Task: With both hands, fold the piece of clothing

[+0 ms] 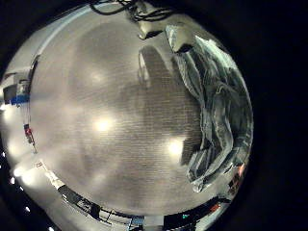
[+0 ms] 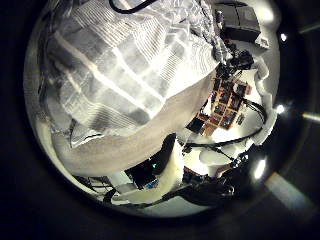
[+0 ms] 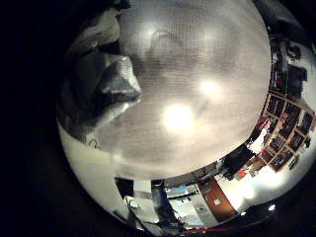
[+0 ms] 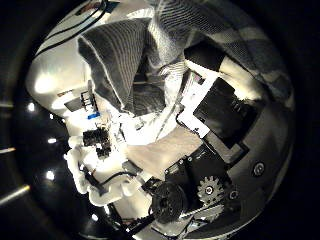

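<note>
The right robot hand (image 4: 215, 120) has its blocky black and white fingers (image 4: 218, 60) against a striped, ribbed-looking cloth (image 4: 130, 55), which bunches in soft folds close to the palm; whether they clench it, I cannot tell. The left robot hand's state cannot be told either. Its thumb-side view is largely filled by the same striped cloth, draped close. The cloth lies crumpled on the smooth, glossy table (image 1: 106, 106), which mirrors ceiling lights. Cluttered shelves (image 3: 281, 123) line the room. No writing is legible.

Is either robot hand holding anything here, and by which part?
The right robot hand appears to pinch a bunched fold of the garment; the left robot hand hold cannot be told.
</note>
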Available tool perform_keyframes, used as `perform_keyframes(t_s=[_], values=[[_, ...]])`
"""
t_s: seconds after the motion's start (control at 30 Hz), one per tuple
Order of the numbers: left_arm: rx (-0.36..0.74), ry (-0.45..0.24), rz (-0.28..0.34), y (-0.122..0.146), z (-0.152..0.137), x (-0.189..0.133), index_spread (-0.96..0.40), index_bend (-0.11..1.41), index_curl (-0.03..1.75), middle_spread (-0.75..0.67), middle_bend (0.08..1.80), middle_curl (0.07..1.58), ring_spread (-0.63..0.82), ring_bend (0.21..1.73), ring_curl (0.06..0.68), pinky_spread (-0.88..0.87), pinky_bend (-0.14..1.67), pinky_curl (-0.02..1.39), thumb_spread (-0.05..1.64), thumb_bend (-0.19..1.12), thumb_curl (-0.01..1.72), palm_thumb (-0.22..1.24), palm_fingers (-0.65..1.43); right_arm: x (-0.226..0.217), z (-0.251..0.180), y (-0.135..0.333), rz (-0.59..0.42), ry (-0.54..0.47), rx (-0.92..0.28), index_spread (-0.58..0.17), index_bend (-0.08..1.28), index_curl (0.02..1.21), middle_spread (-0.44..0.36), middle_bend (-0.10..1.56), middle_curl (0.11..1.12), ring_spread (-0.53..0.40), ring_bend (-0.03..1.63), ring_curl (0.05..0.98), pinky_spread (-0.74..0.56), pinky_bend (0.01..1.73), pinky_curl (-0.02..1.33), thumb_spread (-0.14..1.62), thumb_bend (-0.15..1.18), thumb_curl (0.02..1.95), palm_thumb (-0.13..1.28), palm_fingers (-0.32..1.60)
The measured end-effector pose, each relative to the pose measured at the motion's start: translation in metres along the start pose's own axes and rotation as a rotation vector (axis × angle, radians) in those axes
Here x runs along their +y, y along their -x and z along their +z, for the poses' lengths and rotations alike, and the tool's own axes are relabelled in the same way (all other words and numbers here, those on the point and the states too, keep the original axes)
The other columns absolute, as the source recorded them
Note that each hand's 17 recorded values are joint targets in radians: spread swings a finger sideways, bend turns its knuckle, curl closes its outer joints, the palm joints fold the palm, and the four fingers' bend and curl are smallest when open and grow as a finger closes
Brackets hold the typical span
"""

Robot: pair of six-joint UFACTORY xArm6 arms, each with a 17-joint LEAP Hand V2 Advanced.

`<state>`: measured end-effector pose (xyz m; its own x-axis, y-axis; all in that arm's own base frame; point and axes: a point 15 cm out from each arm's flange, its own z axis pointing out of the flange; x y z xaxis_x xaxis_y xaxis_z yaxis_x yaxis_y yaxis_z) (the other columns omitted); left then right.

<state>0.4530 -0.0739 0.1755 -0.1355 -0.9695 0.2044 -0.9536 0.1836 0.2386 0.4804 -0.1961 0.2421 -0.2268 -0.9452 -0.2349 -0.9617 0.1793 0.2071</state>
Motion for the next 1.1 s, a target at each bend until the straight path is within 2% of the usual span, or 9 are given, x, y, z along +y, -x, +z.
perform_keyframes(t_s=[0.2,0.57,0.97,1.1], values=[[0.000,0.004,0.002,-0.002,0.004,0.000,-0.01,0.18,0.37,0.33,0.17,0.26,0.52,0.54,0.220,0.54,0.31,0.31,1.17,-0.02,0.26,0.12,0.00,0.006,-0.034,0.042,-0.070,-0.069,0.006,-0.286,1.06,0.89,-0.128,1.37,0.73,-0.185,1.46,0.632,-0.19,1.34,0.71,1.09,0.02,0.73,1.07,1.13],[0.005,0.001,0.000,0.005,0.003,0.000,-0.01,0.18,0.37,0.33,0.17,0.26,0.52,0.54,0.220,0.54,0.31,0.31,1.17,-0.02,0.26,0.12,0.00,0.029,-0.066,0.177,-0.301,-0.122,0.035,-0.279,1.05,0.92,-0.125,1.38,0.72,-0.185,1.45,0.642,-0.19,1.32,0.76,1.10,-0.01,0.77,1.07,1.13],[0.017,-0.030,-0.023,0.030,-0.017,0.011,-0.01,0.18,0.37,0.33,0.17,0.26,0.52,0.54,0.220,0.54,0.31,0.31,1.17,-0.02,0.26,0.12,0.00,0.081,-0.026,0.346,-0.547,-0.065,0.088,-0.279,1.04,0.93,-0.123,1.38,0.71,-0.186,1.45,0.649,-0.19,1.29,0.80,1.10,-0.01,0.80,1.07,1.13],[0.029,-0.058,-0.043,0.050,-0.030,0.020,-0.01,0.18,0.37,0.33,0.17,0.26,0.52,0.54,0.220,0.54,0.31,0.31,1.17,-0.02,0.26,0.12,0.00,0.105,-0.004,0.394,-0.634,-0.038,0.124,-0.279,1.04,0.93,-0.123,1.39,0.70,-0.186,1.44,0.651,-0.19,1.28,0.82,1.11,-0.01,0.81,1.06,1.13]])
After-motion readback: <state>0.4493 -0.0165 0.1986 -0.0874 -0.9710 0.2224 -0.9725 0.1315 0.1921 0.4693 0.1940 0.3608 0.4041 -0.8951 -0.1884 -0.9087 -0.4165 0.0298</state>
